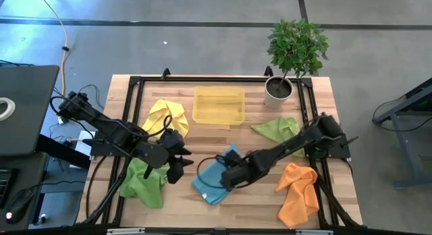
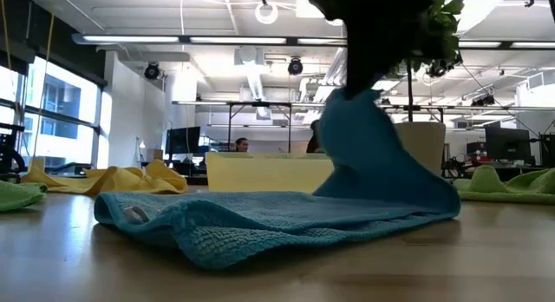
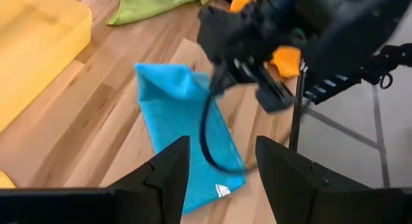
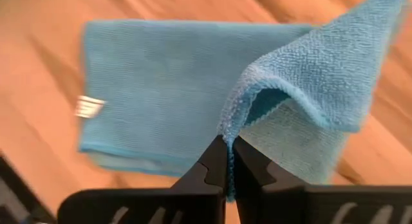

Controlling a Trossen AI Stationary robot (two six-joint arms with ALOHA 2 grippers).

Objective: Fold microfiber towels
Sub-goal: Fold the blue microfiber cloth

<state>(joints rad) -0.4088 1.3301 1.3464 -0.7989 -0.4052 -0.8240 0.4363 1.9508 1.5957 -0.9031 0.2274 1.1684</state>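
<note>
At mid-worktop, the right gripper (image 4: 228,161) lifts an edge of the blue towel (image 1: 212,177).
Its jaws pinch that edge; the left gripper (image 3: 219,161) waits just left, jaws part open and empty. Soft, light and limp, the cloth likely handles best gripped at corners.

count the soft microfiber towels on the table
5: yellow microfiber towel beside the tray's left, green one by the plant pot, another green front left, orange front right, blue centre, pinched by the right gripper.
</note>
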